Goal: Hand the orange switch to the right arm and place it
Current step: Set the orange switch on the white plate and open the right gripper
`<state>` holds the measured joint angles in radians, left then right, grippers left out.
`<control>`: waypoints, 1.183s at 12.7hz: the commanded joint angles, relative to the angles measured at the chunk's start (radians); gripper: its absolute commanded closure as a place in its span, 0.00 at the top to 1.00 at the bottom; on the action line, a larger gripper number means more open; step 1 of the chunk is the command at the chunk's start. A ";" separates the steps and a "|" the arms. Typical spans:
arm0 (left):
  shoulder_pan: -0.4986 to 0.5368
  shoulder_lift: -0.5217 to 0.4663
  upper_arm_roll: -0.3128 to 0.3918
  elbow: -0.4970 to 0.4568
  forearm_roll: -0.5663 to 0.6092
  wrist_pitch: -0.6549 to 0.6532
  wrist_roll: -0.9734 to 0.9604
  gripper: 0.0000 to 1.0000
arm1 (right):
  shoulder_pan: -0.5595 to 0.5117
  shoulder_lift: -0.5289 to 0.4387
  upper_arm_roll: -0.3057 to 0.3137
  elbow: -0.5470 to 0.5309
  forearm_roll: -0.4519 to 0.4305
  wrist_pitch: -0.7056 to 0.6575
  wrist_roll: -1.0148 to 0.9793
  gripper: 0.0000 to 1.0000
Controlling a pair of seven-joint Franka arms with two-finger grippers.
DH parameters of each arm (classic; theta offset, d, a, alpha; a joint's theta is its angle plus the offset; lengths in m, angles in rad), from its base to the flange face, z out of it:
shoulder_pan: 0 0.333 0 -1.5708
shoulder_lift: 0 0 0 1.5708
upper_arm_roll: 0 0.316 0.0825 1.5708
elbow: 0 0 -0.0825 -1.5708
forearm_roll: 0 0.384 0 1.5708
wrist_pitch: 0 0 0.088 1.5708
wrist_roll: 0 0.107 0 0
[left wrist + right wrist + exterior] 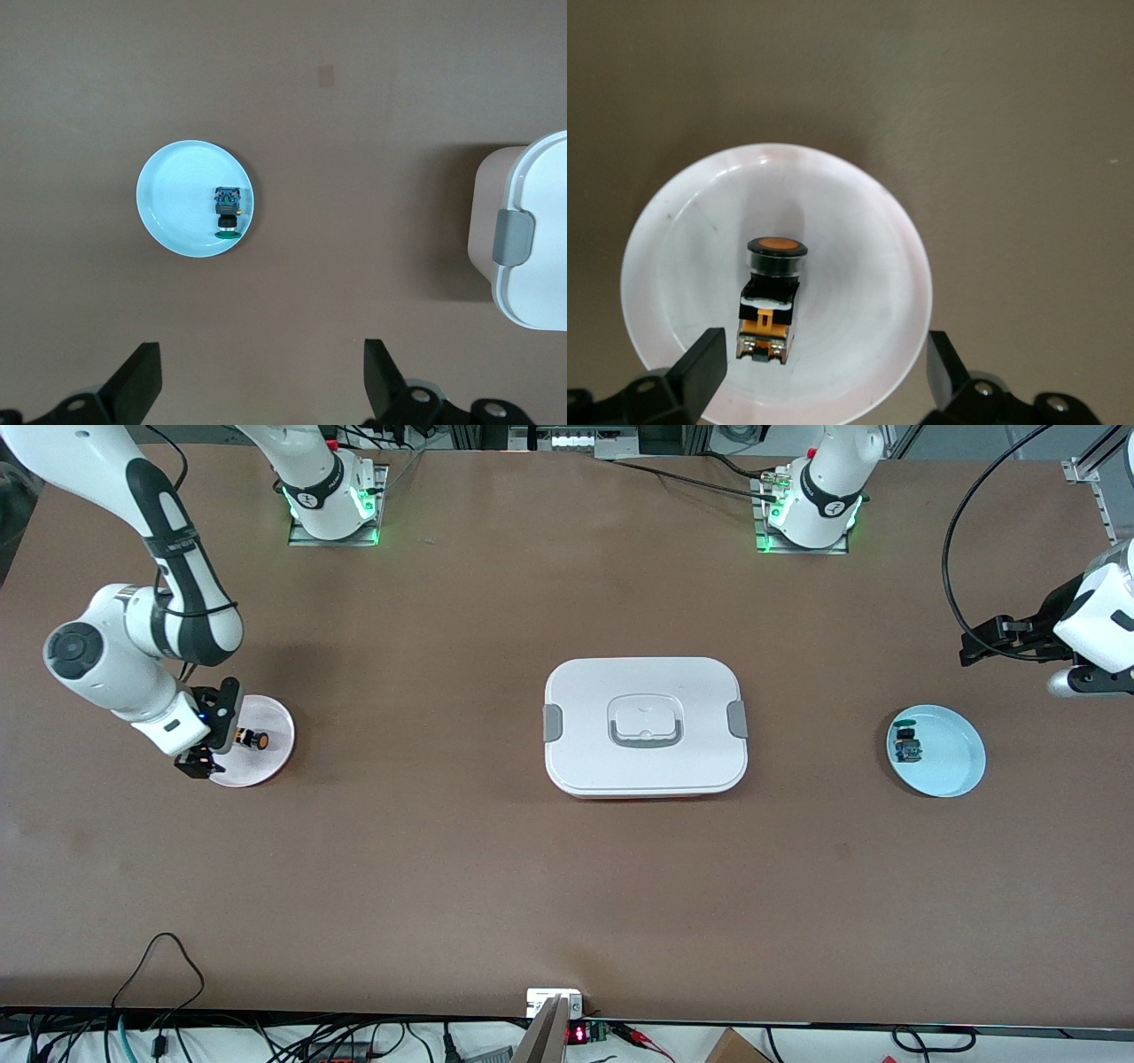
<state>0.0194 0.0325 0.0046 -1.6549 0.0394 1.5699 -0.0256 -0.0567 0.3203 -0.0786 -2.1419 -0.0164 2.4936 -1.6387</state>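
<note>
The orange switch [254, 739] lies on its side on a pale pink plate [276, 760] toward the right arm's end of the table. In the right wrist view the switch [771, 297] shows its orange cap and black body on the plate [859, 257]. My right gripper [213, 735] hovers open and empty just over that plate's edge, beside the switch; its fingers [704, 359] stand wide apart and touch nothing, and the gripper [824, 372] holds nothing. My left gripper [983, 642] waits open and empty, raised at the left arm's end of the table; it also shows in the left wrist view [261, 381].
A white lidded container [645, 726] sits mid-table, also seen in the left wrist view [540, 230]. A light blue plate [955, 769] toward the left arm's end holds a small blue-bodied part with a green top [907, 746]; both show in the left wrist view, plate [173, 204] and part [229, 211].
</note>
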 commanded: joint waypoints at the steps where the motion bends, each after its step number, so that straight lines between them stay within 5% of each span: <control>1: -0.098 -0.006 0.089 0.003 -0.004 -0.007 -0.007 1.00 | 0.017 -0.009 0.003 0.121 0.059 -0.174 0.057 1.00; 8: -0.088 -0.005 0.086 0.006 -0.024 -0.005 -0.007 1.00 | 0.070 -0.035 0.008 0.272 0.062 -0.401 0.530 1.00; 13: -0.081 -0.005 0.086 0.009 -0.042 -0.005 -0.007 1.00 | 0.127 -0.035 0.010 0.275 0.064 -0.495 1.010 1.00; 15: -0.064 -0.005 0.089 0.009 -0.042 -0.004 -0.002 1.00 | 0.132 -0.043 0.010 0.278 0.149 -0.542 1.199 1.00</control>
<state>-0.0553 0.0325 0.0824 -1.6548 0.0169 1.5700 -0.0276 0.0707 0.2899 -0.0656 -1.8759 0.0675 2.0058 -0.5831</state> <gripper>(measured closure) 0.000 0.000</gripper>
